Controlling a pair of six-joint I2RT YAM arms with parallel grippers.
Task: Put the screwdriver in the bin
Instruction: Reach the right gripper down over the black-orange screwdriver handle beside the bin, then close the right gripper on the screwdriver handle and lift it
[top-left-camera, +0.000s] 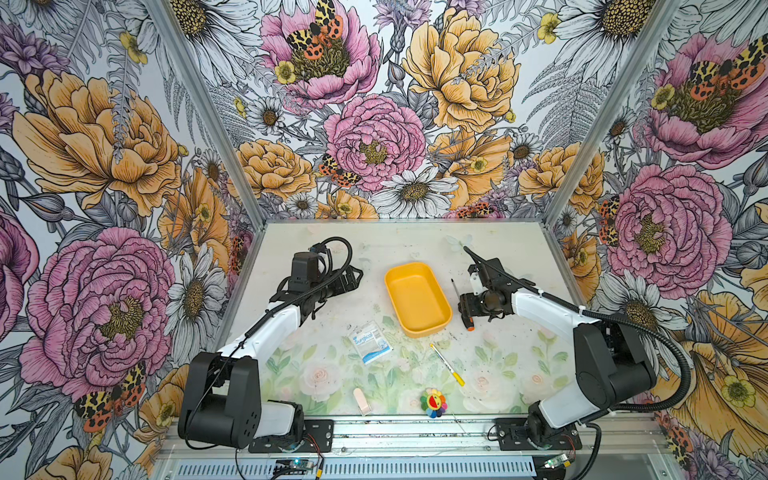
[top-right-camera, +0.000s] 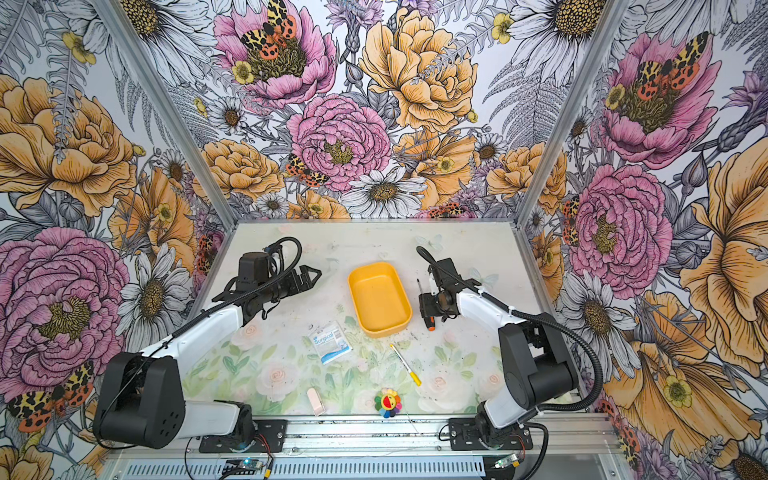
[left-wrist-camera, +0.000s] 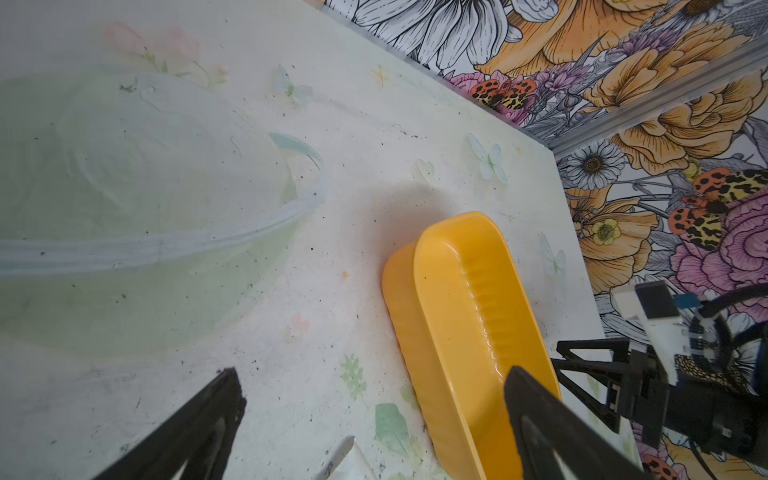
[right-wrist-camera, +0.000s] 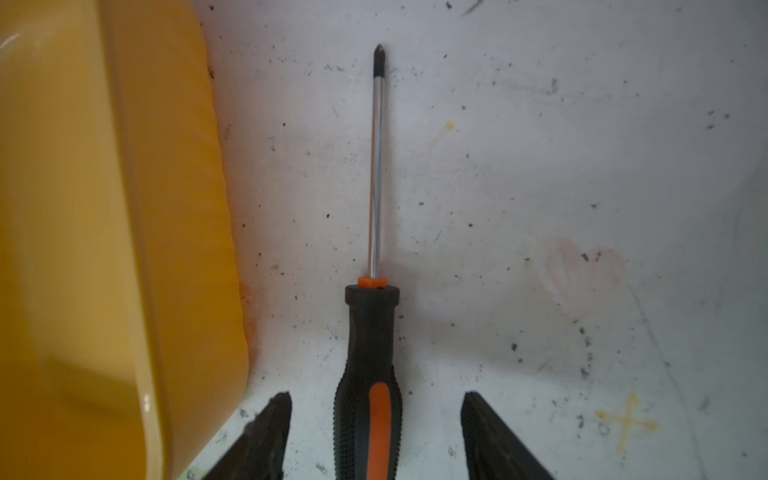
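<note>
1. Both top views: we see a pale tabletop (top-left-camera: 374, 245) w/ faded rose print and dark specks. Walls (top-left-camera: 374, 104) of bold floral wallpaper box it in on three sides, and a metal rail (top-left-camera: 374, 432) runs along the front. The bin (top-left-camera: 417, 300) sits mid-table. The screwdriver (top-left-camera: 468, 323) lies flat on the table just beside the bin's right long wall, approx. parallel to it, not inside. The right gripper (top-left-camera: 466, 309) sits low over the handle, so only the shaft tip and orange cap show. The left gripper (top-left-camera: 349, 276) hangs left of the bin, apart from it.
2. Left wrist: same speckled surface, wallpapered corner beyond. The left gripper's fingers (left-wrist-camera: 208, 424) are spread wide w/ nothing between them. The bin is glossy here, w/ faint ripples along one inner wall.
3. Right wrist: scuffed whitish surface. The right gripper's black fingers (right-wrist-camera: 266, 440) straddle the handle w/ bare table showing on each side, so it's open and gripping nothing. The shaft points away from the cam. The bin wall runs alongside, near but not touching.
4. Materials, same view: the handle is black knurled rubber w/ an orange inlay and collar. The shaft is shiny round steel w/ a dark cross-head tip. The bin is yellow-orange plastic w/ rounded corners.
</note>
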